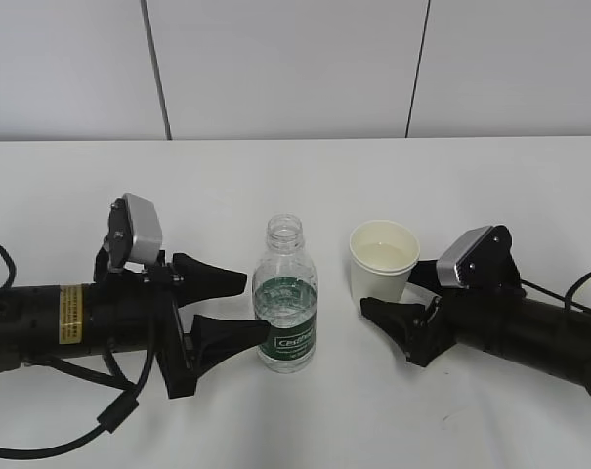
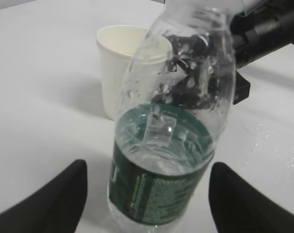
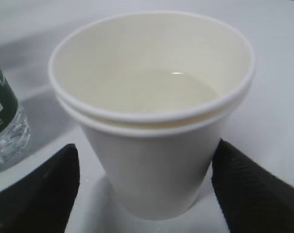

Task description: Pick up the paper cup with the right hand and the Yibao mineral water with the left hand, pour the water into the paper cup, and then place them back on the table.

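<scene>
Left gripper [image 1: 238, 308] astride bottle [image 1: 286, 303], beside cup [image 1: 382, 259]

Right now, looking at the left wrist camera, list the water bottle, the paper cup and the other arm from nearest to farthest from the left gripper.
1. The Yibao mineral water, standing between the open fingers of the left gripper.
2. The paper cup, behind the bottle, slightly left.
3. The right hand, upper right, beyond the cup.
</scene>
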`<state>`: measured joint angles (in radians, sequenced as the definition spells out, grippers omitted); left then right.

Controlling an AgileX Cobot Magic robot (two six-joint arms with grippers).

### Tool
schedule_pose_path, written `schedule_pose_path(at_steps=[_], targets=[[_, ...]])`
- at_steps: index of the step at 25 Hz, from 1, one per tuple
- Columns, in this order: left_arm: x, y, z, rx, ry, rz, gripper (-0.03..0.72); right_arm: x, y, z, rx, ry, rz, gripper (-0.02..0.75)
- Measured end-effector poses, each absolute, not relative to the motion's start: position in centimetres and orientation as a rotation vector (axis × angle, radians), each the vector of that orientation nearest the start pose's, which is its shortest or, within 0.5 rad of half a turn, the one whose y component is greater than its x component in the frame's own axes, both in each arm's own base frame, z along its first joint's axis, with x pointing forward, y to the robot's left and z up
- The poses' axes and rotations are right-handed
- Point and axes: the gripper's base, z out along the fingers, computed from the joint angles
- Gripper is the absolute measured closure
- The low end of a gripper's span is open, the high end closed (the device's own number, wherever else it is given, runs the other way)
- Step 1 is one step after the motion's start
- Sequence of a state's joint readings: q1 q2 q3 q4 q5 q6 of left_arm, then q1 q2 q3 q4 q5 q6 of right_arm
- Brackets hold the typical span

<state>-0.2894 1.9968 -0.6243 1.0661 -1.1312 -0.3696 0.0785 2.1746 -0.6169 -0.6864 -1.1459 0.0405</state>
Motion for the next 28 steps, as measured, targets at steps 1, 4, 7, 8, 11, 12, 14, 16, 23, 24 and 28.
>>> schedule_pose_path(at_steps=[1,4,7,8,11,12,14,16,23,24,28], targets=[[26.0,-14.9,10.5,1.082,1.665,-0.934,0.207,30.0,7.6,5.5,-0.719,1.813,0.474,0.083],[26.0,-13.9,10.5,1.104,1.711,-0.922,0.207,29.1,7.3,5.1,-0.697,1.851,0.465,0.091],[26.5,-12.9,10.6,1.082,1.734,-0.893,0.207,28.2,6.9,4.7,-0.668,1.892,0.427,0.097],[26.6,-12.5,10.7,1.069,1.739,-0.881,0.207,28.0,6.7,4.6,-0.638,1.914,0.412,0.099],[27.3,-11.4,10.5,1.011,1.793,-0.820,0.207,27.9,5.8,4.5,-0.529,1.947,0.338,0.105],[27.6,-11.0,10.4,0.981,1.817,-0.792,0.207,28.0,5.5,4.5,-0.494,1.954,0.315,0.106],[28.3,-10.1,10.2,0.907,1.871,-0.722,0.207,28.3,4.9,4.5,-0.422,1.965,0.249,0.112],[29.0,-9.1,10.0,0.818,1.909,-0.653,0.207,28.5,4.2,4.5,-0.364,1.972,0.171,0.118],[31.4,-5.2,10.4,0.417,1.948,-0.378,0.207,28.9,1.6,4.6,-0.115,1.987,-0.076,0.139],[31.7,-4.6,10.5,0.352,1.946,-0.336,0.207,28.9,1.5,4.6,-0.102,1.988,-0.086,0.141],[32.3,-3.0,10.6,0.188,1.940,-0.189,0.207,29.6,1.4,4.8,-0.076,1.973,-0.088,0.142]])
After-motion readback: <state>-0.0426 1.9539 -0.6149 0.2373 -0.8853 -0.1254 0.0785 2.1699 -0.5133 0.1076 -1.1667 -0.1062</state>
